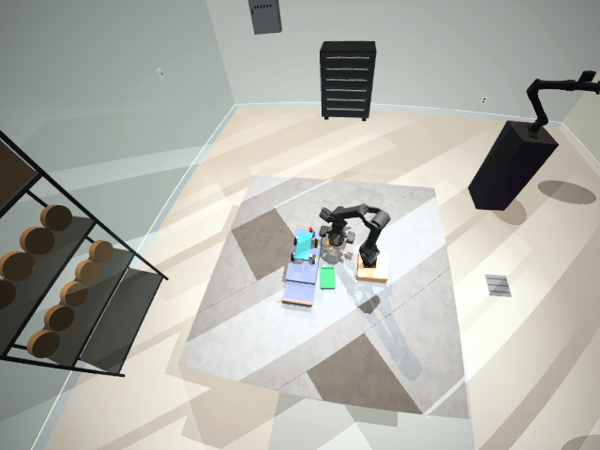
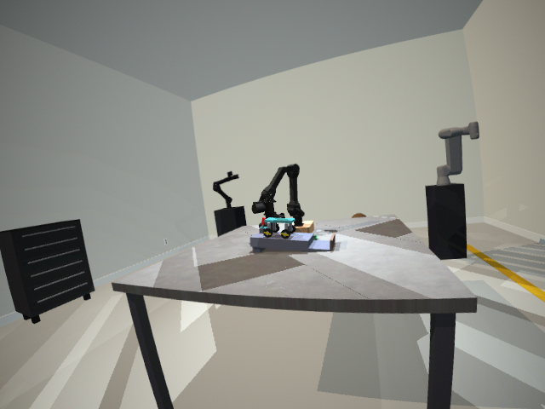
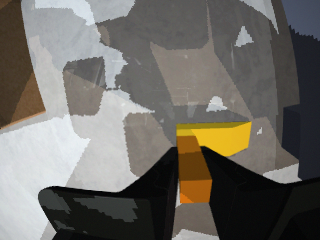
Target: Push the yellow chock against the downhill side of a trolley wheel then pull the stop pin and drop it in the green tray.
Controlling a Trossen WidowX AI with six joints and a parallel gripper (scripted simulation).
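My gripper (image 1: 336,242) (image 3: 187,152) is shut on the orange handle of the yellow chock (image 1: 330,243) (image 3: 226,140), low beside the ramp; the chock's black base is hidden. Whether the chock touches the table, I cannot tell. The turquoise trolley (image 1: 304,245) (image 2: 279,219) stands on the upper part of the blue-grey ramp (image 1: 301,275) (image 2: 300,240). The red-headed stop pin (image 1: 310,229) (image 2: 263,221) stands upright at the trolley's uphill end. The green tray (image 1: 327,278) lies beside the ramp; only a sliver shows in the exterior view.
The arm's wooden base block (image 1: 372,274) (image 2: 305,227) stands on the table (image 1: 232,334) (image 2: 246,273), across from the ramp. A raised end stop (image 1: 296,302) (image 2: 332,241) closes the ramp's low end. The ramp's side is close to the gripper, at the right in the wrist view.
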